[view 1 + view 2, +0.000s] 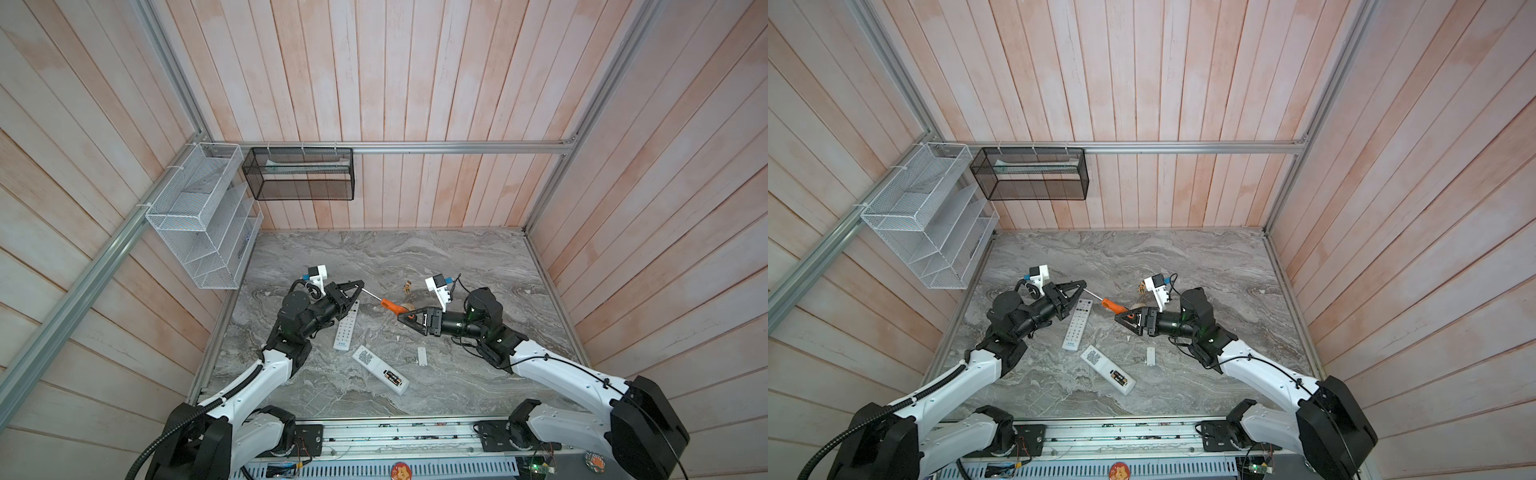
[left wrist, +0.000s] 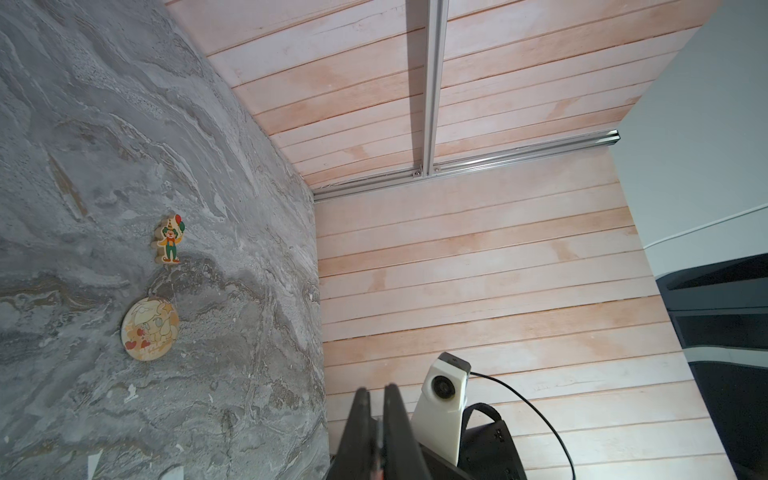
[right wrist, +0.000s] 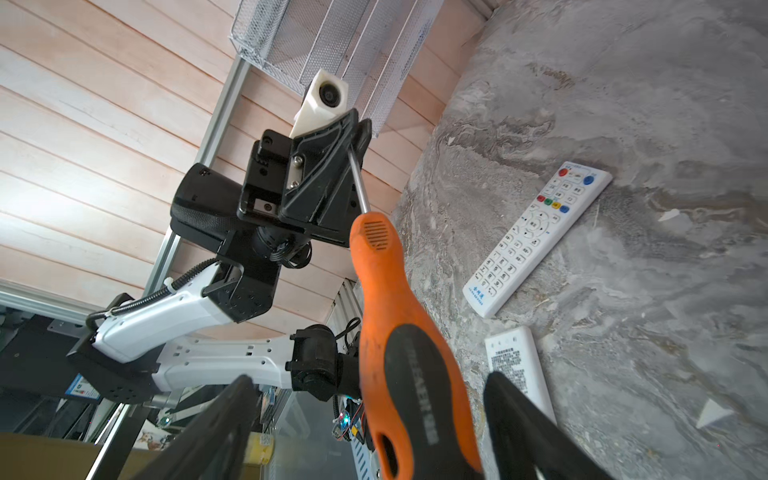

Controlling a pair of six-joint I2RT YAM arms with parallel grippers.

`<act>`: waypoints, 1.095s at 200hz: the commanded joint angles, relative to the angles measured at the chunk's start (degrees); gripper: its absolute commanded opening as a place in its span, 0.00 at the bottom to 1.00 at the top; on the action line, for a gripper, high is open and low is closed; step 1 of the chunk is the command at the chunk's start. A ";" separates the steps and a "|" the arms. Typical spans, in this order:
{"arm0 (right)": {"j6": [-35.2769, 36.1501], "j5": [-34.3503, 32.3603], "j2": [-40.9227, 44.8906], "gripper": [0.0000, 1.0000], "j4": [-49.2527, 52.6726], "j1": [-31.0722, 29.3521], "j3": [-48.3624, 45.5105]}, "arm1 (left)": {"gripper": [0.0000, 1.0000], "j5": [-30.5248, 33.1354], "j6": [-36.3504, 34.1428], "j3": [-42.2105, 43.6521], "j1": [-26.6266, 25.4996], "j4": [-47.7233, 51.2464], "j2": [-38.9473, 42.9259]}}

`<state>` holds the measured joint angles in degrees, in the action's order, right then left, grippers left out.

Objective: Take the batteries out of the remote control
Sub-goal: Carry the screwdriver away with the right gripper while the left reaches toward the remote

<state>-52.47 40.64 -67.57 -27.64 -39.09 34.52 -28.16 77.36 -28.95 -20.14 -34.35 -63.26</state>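
Slim black batteries with gold-orange ends [image 1: 392, 378] [image 1: 1118, 377] sat side by side in the uncovered compartment of a white rectangular remote control lying face down [image 1: 365, 356] [image 1: 1095, 356] [image 3: 515, 365], at the end nearer the robot's base. Just beyond the remote's far end lay a second white remote, buttons up [image 1: 346, 330] [image 1: 1077, 324] [image 3: 536, 241]. A small white rectangular cover plate [image 1: 422, 356] [image 1: 1150, 356] lay apart to the right in both top views. All of these rested on the grey marble-patterned tabletop [image 1: 478, 257] [image 1: 1217, 257].

An orange-handled screwdriver with a black grip inlay and a bare metal shaft [image 1: 390, 306] [image 1: 1113, 304] [image 3: 399, 316] spanned the gap between the arms. The left gripper [image 1: 360, 286] [image 1: 1082, 284] [image 2: 376, 392] [image 3: 357, 124] was pressed together on the shaft's tip. The right gripper [image 1: 405, 318] [image 1: 1120, 318] [image 3: 370, 378] stood spread either side of the handle, with a gap showing on each side in the right wrist view. Both grippers were well apart from the batteries.

Farther back on the tabletop lay a small painted wooden clown figure [image 2: 169, 241] [image 1: 407, 286] and a round cream cartoon badge [image 2: 150, 330].
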 commanded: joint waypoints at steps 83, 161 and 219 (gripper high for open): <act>-1.72 0.30 -2.44 0.48 -7.72 -1.34 3.04 | 0.00 0.74 1.23 0.55 -0.05 -2.65 1.14; -2.00 -4.21 -2.08 0.53 -11.35 -1.34 1.88 | 0.00 2.04 6.48 3.15 -0.43 -5.29 0.77; -2.55 -3.56 -2.57 0.45 -12.71 -1.34 1.65 | 0.00 2.68 6.99 3.39 -0.43 -4.76 0.97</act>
<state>-54.59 36.93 -70.41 -35.20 -40.05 35.64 -26.50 84.93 -26.35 -20.32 -38.68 -62.76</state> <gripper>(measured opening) 0.469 0.064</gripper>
